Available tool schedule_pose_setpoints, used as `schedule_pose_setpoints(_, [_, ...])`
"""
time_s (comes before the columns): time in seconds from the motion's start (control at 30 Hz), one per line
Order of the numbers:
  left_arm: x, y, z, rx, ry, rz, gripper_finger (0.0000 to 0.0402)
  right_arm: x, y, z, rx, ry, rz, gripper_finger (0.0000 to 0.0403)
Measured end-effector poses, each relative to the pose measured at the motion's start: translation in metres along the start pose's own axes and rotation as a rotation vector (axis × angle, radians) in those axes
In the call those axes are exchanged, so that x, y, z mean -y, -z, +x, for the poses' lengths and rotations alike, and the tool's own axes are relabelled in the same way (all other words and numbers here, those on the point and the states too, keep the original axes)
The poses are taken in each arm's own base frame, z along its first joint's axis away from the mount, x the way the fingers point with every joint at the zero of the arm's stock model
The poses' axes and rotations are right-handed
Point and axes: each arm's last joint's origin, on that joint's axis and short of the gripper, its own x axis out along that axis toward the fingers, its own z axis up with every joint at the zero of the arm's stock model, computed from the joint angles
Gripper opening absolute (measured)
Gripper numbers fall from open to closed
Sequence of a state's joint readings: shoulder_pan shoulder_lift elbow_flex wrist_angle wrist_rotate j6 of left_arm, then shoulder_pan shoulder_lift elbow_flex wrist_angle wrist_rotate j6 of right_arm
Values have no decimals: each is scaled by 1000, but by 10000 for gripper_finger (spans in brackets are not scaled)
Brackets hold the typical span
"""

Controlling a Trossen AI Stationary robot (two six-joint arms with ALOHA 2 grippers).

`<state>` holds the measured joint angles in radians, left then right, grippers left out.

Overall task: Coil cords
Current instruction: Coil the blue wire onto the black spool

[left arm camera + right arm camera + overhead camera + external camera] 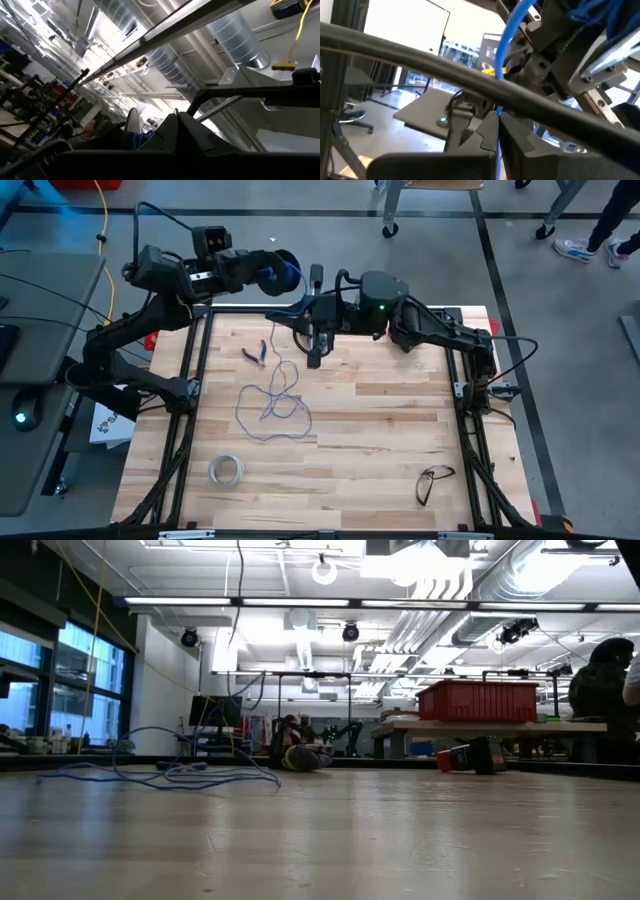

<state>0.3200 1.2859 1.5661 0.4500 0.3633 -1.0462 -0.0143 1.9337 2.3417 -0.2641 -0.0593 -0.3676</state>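
The cords are one thin bluish wire and a small dark spool (284,272). The wire's loose loops (270,405) lie on the wooden table left of its middle and also show in the low view (150,776). My left gripper (268,272) is up at the far edge, shut, with the spool at its fingertips. My right gripper (298,310) is just beside it, shut on the wire (506,45). From there the wire rises to the spool's blue windings (600,20). My left gripper is shut on the spool (133,122), held high above the table's far edge with the fingers slanting upward. Its own fingers hide which part of the spool they have. My right gripper pinches a single strand of the wire (498,118) between its two fingertips. The fingers lie about level and point toward the table's left. Above them the strand runs up to the spool in a gentle curve.
Red-handled pliers (254,355) lie near the far left of the table. A whitish tape ring (227,470) lies at the near left and a dark pair of glasses (432,482) at the near right. The black frame rails (185,380) border the table.
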Motion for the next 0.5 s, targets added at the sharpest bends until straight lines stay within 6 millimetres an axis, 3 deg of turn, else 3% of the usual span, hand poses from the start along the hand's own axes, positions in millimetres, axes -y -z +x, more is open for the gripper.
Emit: schedule_pose_setpoints(0.5, [-4,25,13,-31,-1,-99,0,13,5,5,50,56,26,0])
